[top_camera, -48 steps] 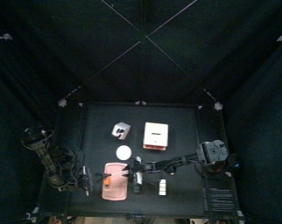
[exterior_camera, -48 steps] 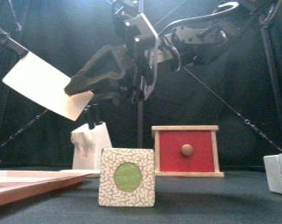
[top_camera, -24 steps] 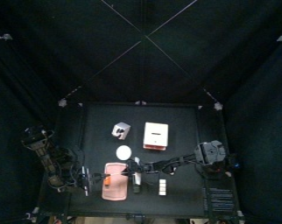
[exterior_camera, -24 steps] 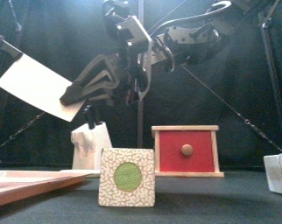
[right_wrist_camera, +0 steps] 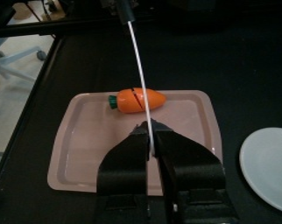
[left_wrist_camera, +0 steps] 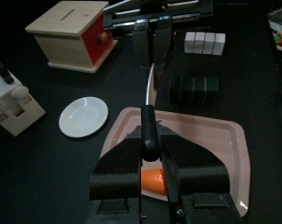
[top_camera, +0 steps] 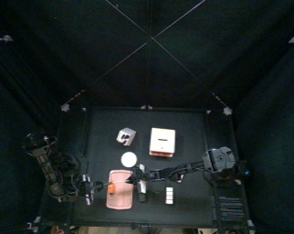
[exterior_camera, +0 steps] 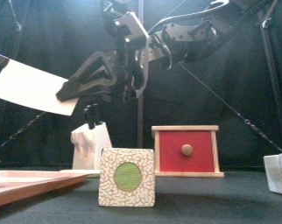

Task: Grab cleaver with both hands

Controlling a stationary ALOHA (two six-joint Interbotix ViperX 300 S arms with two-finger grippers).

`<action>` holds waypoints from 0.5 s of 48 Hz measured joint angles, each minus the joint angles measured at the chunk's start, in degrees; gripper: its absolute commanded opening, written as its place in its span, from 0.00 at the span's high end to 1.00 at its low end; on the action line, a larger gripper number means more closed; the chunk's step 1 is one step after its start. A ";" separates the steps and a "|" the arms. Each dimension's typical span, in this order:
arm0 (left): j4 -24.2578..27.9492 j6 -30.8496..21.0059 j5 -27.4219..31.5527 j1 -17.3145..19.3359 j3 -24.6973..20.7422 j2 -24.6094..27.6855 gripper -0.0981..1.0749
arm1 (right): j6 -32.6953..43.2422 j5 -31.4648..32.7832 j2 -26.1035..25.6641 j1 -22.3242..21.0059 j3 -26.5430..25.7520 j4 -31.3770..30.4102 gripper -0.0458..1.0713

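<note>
Cleaver (exterior_camera: pixel 32 87): a flat white blade, hanging tilted in the air at the left of the front view. Its blade is showing only as a thin edge in the left wrist view (left_wrist_camera: pixel 148 83) and the right wrist view (right_wrist_camera: pixel 137 61).
Where it is sitting: above the pink tray (right_wrist_camera: pixel 74 166), clear of the table (top_camera: pixel 193 123), spanning between the two grippers.
Left gripper (left_wrist_camera: pixel 151 131): its jaws are holding the cleaver's black handle.
Right gripper (right_wrist_camera: pixel 150 131): its jaws are pinching the other end of the cleaver, with almost no gap showing between them.
Pink tray (top_camera: pixel 117 196): lying flat at the table's front left, directly under both grippers. Its near rim is showing low in the front view (exterior_camera: pixel 26 184).
Carrot (right_wrist_camera: pixel 140 100): a small orange toy with a green top, lying on the tray under the blade.
White plate (left_wrist_camera: pixel 82 116): sitting on the table just beside the tray.
Wooden box (exterior_camera: pixel 186 150): showing a red front with a small knob, standing further back on the table.
Patterned box (exterior_camera: pixel 127 177): standing nearest the front camera, showing a green oval on its face.
White holder (exterior_camera: pixel 91 144): standing behind the patterned box, to the left of the wooden box.
Dark block (left_wrist_camera: pixel 200 87): lying beside the tray.
White blocks (left_wrist_camera: pixel 204 41): sitting beyond the dark block.
Writing: any lettering on the boxes is too small to read.
</note>
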 measured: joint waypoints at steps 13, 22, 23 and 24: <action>-2.20 -0.18 -0.53 -0.97 -0.09 0.18 0.55 | 0.09 1.76 0.62 0.00 -1.85 -1.14 0.68; -2.90 -0.18 -1.67 -1.23 -0.09 0.18 0.55 | 0.18 2.29 1.58 0.00 -2.81 -1.23 0.68; -2.90 -0.18 -1.76 -1.32 -0.09 0.09 0.55 | 0.09 2.29 1.67 0.00 -2.90 -1.23 0.68; -3.08 -0.18 -2.02 -1.32 -0.09 0.18 0.55 | 0.18 2.29 1.76 0.00 -2.99 -1.23 0.68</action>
